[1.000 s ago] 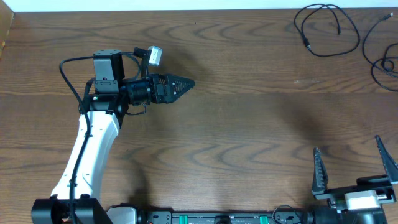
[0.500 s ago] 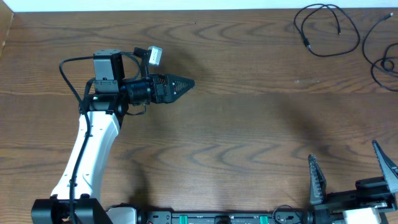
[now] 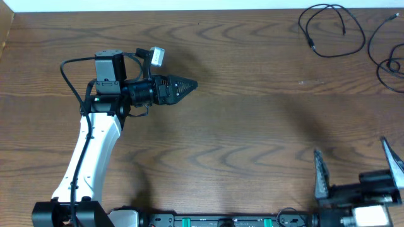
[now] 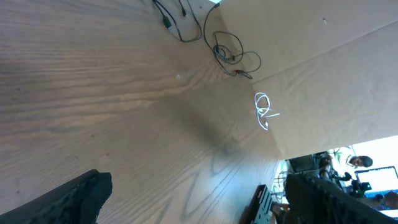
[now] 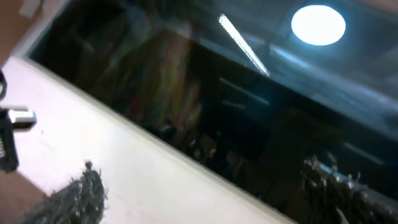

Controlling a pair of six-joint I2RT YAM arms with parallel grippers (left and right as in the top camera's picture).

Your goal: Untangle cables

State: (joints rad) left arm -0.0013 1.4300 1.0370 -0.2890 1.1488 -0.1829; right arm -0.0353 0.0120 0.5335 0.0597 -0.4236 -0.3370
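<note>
The cables lie at the table's far right corner. One black cable forms a loose loop, and another black cable runs off the right edge. The left wrist view shows black cable loops, a small black tangle and a white cable coiled further on. My left gripper hovers over the table's left half, turned on its side and pointing right, far from the cables; its jaws stand open and empty. My right gripper sits at the front right edge, open and empty, its fingers pointing away from me.
The table's back edge meets a white wall. A black mounting rail runs along the front edge. A brown board stands past the table's right side. The right wrist view is blurred and shows a pale wall and a dark window.
The right gripper dipped slightly toward the front edge and came back, tilting a little. The left arm and the cables have not moved.
</note>
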